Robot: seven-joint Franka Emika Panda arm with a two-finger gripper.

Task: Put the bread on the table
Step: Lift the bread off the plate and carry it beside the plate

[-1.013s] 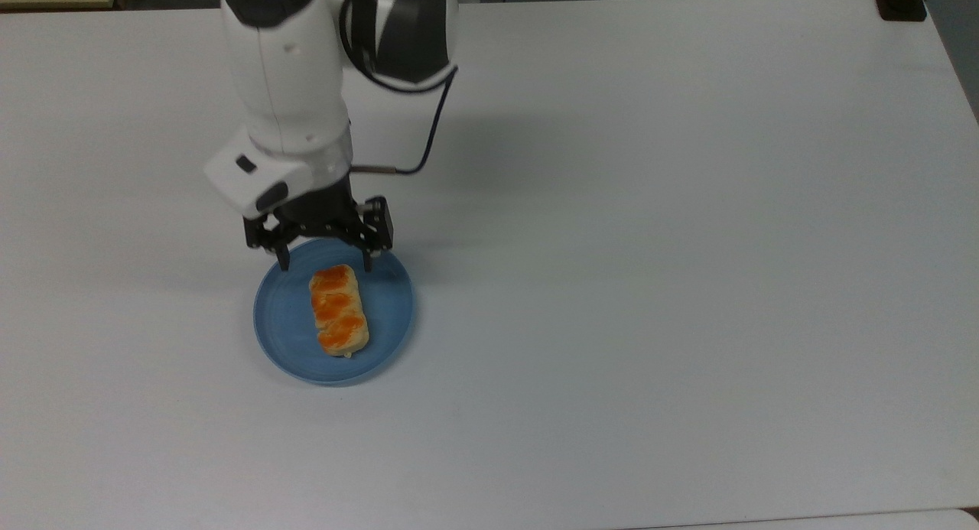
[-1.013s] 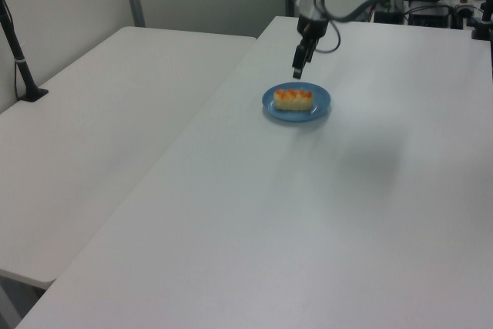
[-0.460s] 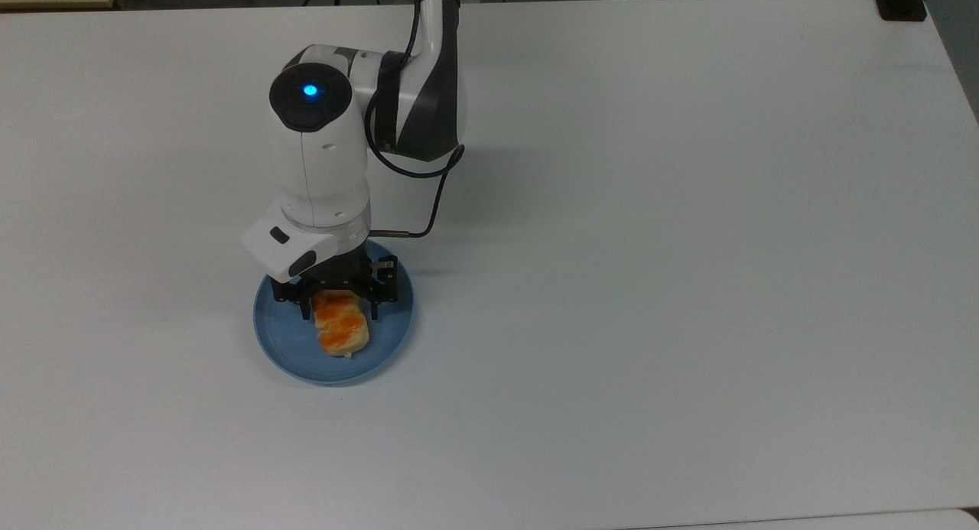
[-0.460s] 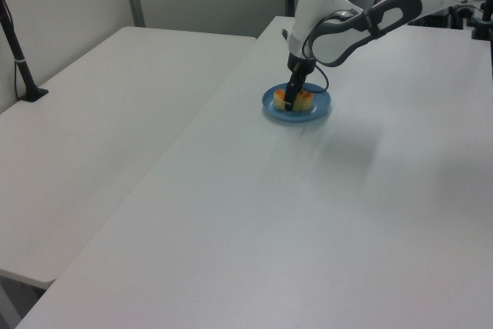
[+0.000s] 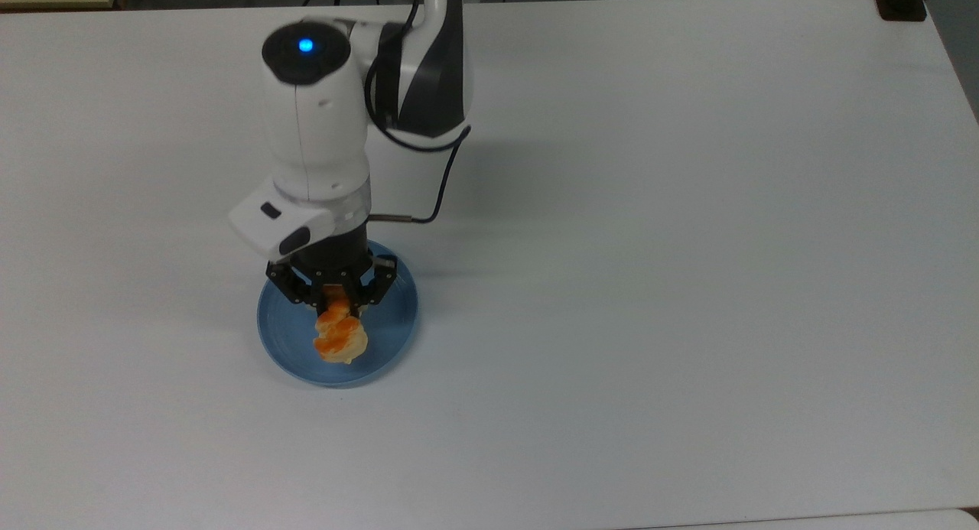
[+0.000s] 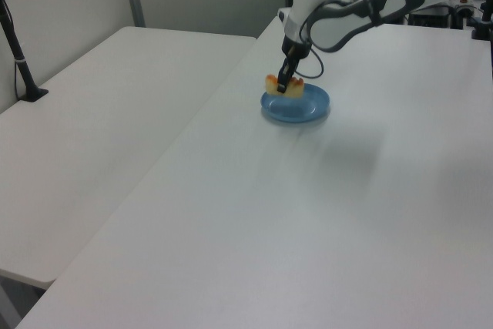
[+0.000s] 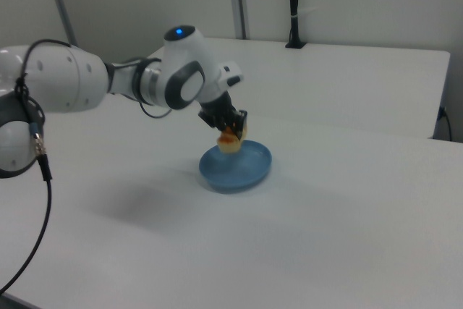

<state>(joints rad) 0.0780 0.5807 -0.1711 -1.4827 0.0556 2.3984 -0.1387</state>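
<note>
Bread [image 5: 341, 336]: small oblong bun, pale tan with glossy orange patches, clamped around its middle between the jaws of the gripper [image 5: 339, 304] and hanging clear above the round blue plate [image 5: 394, 327], evidently for carrying to the smooth matte white table [image 5: 688, 247].

plate [image 5: 291, 339]: on the table [image 5: 688, 247], toward the top view's left
bread [image 5: 340, 335]: above the plate, lifted clear of it
gripper [image 5: 337, 299]: directly over the plate, around the bread's middle
</note>
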